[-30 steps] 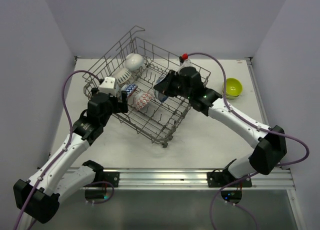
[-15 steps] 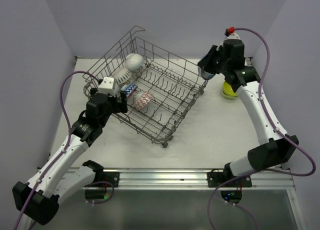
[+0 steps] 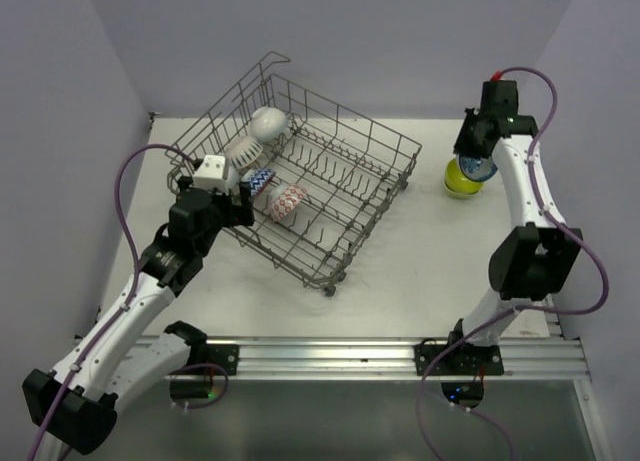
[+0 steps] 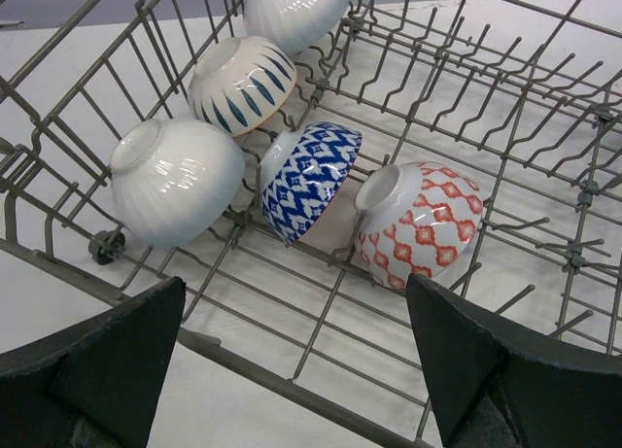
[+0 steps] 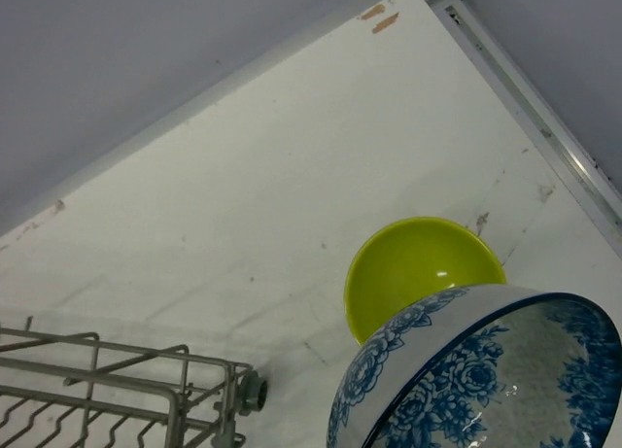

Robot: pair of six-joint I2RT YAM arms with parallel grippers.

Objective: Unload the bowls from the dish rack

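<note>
- The right gripper [image 3: 474, 153] hung over the far right of the table [image 3: 420, 266], carrying a blue floral bowl [image 5: 471, 370]; its fingers did not show in the wrist view, but the bowl sat close under the camera and clear of the table, so I judged it pinched at the rim.
- Directly beneath it lay a lime bowl [image 5: 413, 268], mouth up and empty, well apart from the dish rack [image 3: 350, 186]; whether the two bowls touched could not be told.
- The left gripper [image 4: 294, 331] hovered at the rack's near left side with its fingers spread wide and nothing between them.
- The rack held five bowls, all tipped on their sides among the tines: a plain white bowl [image 4: 292, 11] farthest; a white bowl with blue leaf strokes [image 4: 241, 79] next; a ribbed white bowl [image 4: 175, 181] nearest the wire wall; a blue patterned bowl [image 4: 309, 181] beside it; a red patterned bowl [image 4: 418, 224] just beside that.
- The bowls looked glazed and rigid; probably light enough for one gripper, but slippery and liable to chip against wire or each other.
- The rim seemed the sound place to grip, one finger inside and one outside; the foot ring looked too shallow to trust.
- Nesting the floral bowl into the lime one would call for a gentle, level release.
</note>
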